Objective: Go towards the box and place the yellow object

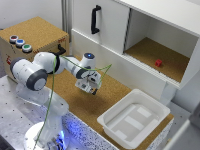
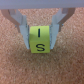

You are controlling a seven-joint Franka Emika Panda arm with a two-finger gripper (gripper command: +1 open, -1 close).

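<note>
At the middle of the exterior view, the hand (image 1: 89, 86) hangs above the cork tabletop (image 1: 85, 107), clamped on the yellow object (image 2: 40, 40), a block between its fingers (image 2: 22, 26). The white box (image 1: 134, 119) sits lower right, well apart.

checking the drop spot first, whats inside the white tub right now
The white tub looks empty in the exterior view: only its bare, faintly ribbed white floor shows. The near wall hides a thin strip of the floor. The yellow block sits between the end effector fingers.
</note>
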